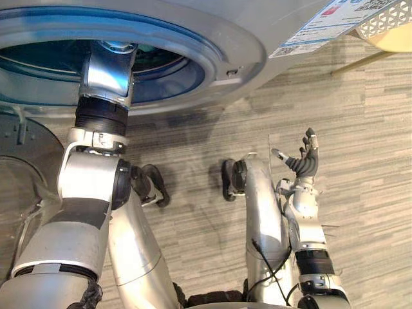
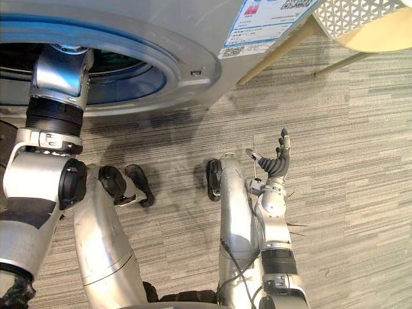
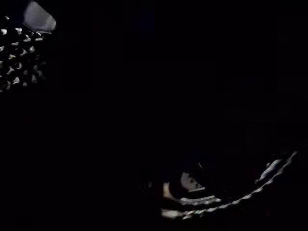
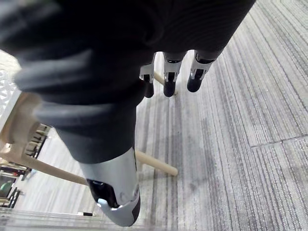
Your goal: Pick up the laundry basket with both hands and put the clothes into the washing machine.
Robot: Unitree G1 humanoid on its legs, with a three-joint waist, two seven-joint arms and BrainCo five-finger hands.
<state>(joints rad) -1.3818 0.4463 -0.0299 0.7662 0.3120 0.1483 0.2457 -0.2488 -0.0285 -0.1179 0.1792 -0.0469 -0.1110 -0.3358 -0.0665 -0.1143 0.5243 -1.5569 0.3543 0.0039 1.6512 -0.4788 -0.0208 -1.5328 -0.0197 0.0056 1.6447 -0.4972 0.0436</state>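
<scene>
A front-loading washing machine (image 1: 248, 45) is standing on grey carpet tiles (image 1: 373, 167), carrying a printed label (image 1: 325, 22), beside a wooden-legged chair (image 2: 376, 29); this is probably indicating a showroom or office.

Your left hand hidden inside the washing machine (image 1: 219, 38) drum, white perforated thing (image 1: 385, 19) cut off at the corner.

Grey streaked floor (image 1: 367, 141) covers the lower and right frame, with faint seams crossing it. At upper right stands a pale chair (image 1: 394, 37) with a perforated white shell and slanting wooden legs (image 2: 277, 55).
</scene>
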